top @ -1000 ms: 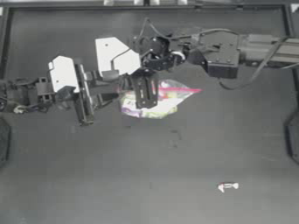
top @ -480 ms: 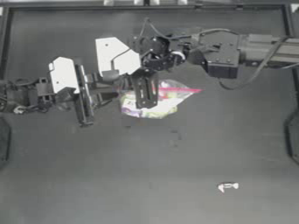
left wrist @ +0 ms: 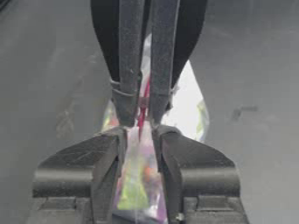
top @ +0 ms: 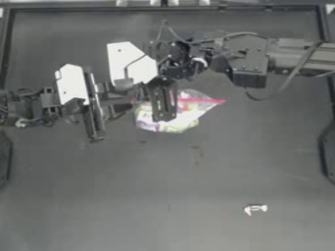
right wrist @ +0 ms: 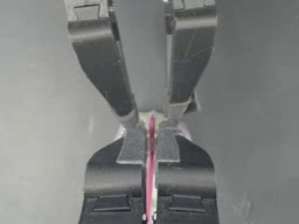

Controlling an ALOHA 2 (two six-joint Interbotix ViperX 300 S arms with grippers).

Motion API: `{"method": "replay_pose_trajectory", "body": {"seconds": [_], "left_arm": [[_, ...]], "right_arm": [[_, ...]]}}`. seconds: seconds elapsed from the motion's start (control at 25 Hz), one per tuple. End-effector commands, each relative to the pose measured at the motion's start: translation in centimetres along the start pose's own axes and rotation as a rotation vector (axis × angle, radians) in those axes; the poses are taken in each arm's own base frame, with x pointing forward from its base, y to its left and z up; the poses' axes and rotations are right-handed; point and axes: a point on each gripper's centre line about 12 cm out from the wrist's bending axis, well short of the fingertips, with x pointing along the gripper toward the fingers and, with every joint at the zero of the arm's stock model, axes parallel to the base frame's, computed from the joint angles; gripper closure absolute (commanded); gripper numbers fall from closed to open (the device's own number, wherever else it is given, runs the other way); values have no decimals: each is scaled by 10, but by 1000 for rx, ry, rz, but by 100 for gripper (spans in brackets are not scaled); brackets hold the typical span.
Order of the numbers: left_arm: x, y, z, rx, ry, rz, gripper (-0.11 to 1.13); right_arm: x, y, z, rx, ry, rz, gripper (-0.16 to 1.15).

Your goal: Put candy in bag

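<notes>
Dark tabletop (top: 163, 196), one surface, carrying two arms, one bag and one loose candy. Two arms enter from opposite sides: the left arm (top: 68, 93) from the left, the right arm (top: 262, 56) from the right, and both meet in the upper middle of the table. One bag (top: 173, 112) lies there: clear plastic, with a pink-red zip strip (top: 200, 101) along its mouth and yellow, pink and purple sweets showing through its wall. The left gripper (left wrist: 139, 131) is slightly open at the zip edge of the bag; in the left wrist view its two jaws flank the pink strip with a clear gap between them. The right gripper (right wrist: 151, 138) is pinched on the same strip from the opposite side; in the right wrist view the strip runs up between its two jaws, which nearly meet the left gripper's tips. One candy (top: 254, 209), tiny and white with twisted ends, lies alone on the tabletop toward the lower right of the top view, well apart from the bag and both grippers.
</notes>
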Motion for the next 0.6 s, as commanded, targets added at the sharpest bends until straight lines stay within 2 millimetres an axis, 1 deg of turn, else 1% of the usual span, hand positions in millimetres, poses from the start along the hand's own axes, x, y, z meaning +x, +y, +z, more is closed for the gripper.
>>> {"method": "replay_pose_trajectory", "body": {"seconds": [0.04, 0.4, 0.6], "left_arm": [[-3, -1, 19, 6, -59, -3, 34], [-6, -1, 23, 8, -74, -3, 34], [-6, -1, 23, 20, -73, -3, 38]], "right_arm": [[-22, 0, 11, -5, -55, -15, 92], [-21, 0, 11, -3, -54, -13, 92], [-21, 0, 11, -3, -56, -13, 92]]}}
